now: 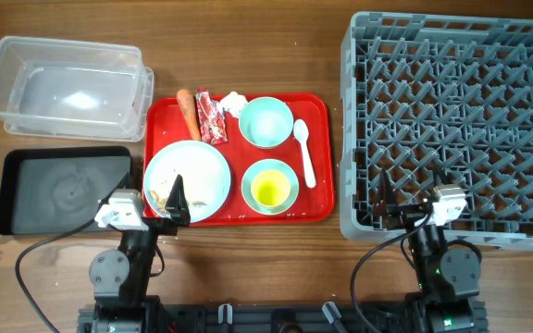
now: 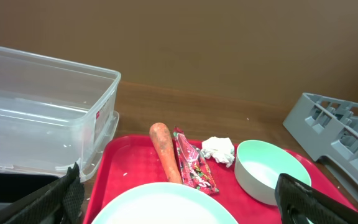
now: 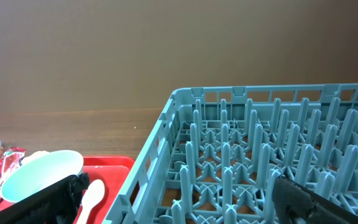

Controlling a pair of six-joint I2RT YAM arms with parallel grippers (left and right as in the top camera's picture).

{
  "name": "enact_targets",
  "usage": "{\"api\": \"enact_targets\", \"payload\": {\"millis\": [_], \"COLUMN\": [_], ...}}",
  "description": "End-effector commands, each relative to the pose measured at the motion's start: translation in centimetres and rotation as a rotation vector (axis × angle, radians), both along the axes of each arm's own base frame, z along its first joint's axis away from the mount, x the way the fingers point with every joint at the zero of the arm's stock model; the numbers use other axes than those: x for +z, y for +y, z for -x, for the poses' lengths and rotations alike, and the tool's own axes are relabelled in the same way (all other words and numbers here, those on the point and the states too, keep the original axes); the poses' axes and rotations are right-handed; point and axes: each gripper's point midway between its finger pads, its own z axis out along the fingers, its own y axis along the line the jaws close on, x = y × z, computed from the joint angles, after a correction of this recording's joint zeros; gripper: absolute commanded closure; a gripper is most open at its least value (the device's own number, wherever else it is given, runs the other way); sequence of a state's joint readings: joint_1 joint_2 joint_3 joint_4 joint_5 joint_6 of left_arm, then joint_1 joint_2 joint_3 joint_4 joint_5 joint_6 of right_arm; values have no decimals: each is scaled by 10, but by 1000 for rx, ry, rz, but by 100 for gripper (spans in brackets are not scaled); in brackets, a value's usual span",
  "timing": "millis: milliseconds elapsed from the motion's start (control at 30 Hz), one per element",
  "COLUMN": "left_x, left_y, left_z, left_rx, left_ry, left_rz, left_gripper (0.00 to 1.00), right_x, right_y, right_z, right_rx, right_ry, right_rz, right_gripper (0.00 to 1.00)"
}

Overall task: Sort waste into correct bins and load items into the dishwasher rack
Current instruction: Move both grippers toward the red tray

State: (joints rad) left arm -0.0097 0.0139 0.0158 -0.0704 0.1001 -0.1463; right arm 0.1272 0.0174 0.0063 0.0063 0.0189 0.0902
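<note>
Overhead — carrot (image 1: 189,113) lengthwise near-to-far, slightly tilted — left hand (image 1: 167,207), right hand (image 1: 413,205) released, empty.

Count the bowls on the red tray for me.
2. The mint-green bowl sits at the red tray's far edge; the small light blue bowl, holding a yellow cup, sits just nearer the robot. None appears hidden.

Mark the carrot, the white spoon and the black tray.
carrot (image 1: 189,112), overhead view, middle of its body
white spoon (image 1: 305,155), overhead view, upper handle
black tray (image 1: 63,190), overhead view, bare floor

Left hand (image 1: 178,196) spread wide, empty; right hand (image 1: 391,203) likewise.
</note>
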Motion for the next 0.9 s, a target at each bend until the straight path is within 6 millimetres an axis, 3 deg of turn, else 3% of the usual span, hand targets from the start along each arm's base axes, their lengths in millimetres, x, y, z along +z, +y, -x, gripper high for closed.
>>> {"api": "enact_targets", "payload": {"millis": [0,767,867], "left_x": [-1,-3,-1], "left_y": [1,1,-8], "left_z": [0,0,1], "left_rx": [4,1,-51], "left_ry": [-6,-1,-8], "left_rz": [-11,-10,0], "left_gripper": [0,0,0], "right_x": [2,2,2], "right_y": [0,0,1], "right_z": [0,0,0], "right_rx": [3,3,5], "right_ry": [-7,-7,-7], "right_rz": [-17,-16,-21], "right_gripper": [0,0,1]}}
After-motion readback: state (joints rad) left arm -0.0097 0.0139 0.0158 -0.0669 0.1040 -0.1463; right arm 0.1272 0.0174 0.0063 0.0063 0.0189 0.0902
